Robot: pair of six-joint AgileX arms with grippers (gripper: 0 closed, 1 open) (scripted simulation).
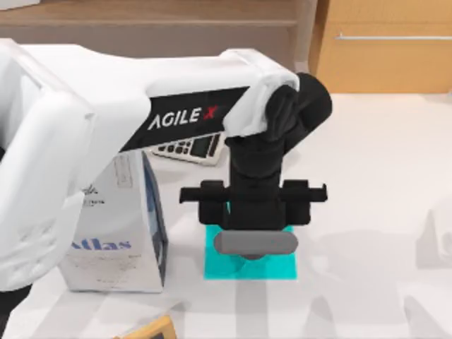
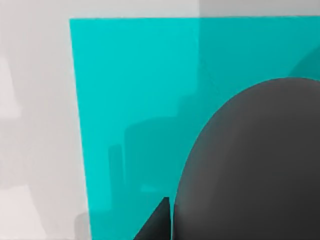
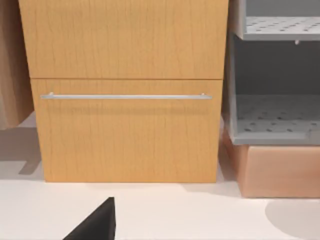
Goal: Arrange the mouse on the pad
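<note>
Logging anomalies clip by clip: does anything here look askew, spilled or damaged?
Nothing stands out. The left hand holds the dark mouse over the cyan pad; calculator and box sit undisturbed.

pad (image 1: pixel 220 265): bright cyan, plain and unmarked; in the left wrist view (image 2: pixel 135 100) faint darker reflections cross it
mouse (image 2: pixel 255 165): dark grey, matt, no pattern, over the pad
left arm (image 1: pixel 85 134): white shell with a black band bearing white "AGILE" and a red "X"
left gripper (image 1: pixel 253 244): black body above the pad, with a grey bar on it
calculator (image 1: pixel 189 147): white with dark keys and a dark screen, behind the pad
box (image 1: pixel 120 233): white with dark blue side and blue "Atlas" lettering, left of the pad
table (image 1: pixel 374 212): pale off-white
cabinet (image 3: pixel 125 90): honey wood grain, silver handle
shelf (image 3: pixel 275 80): grey, perforated
</note>
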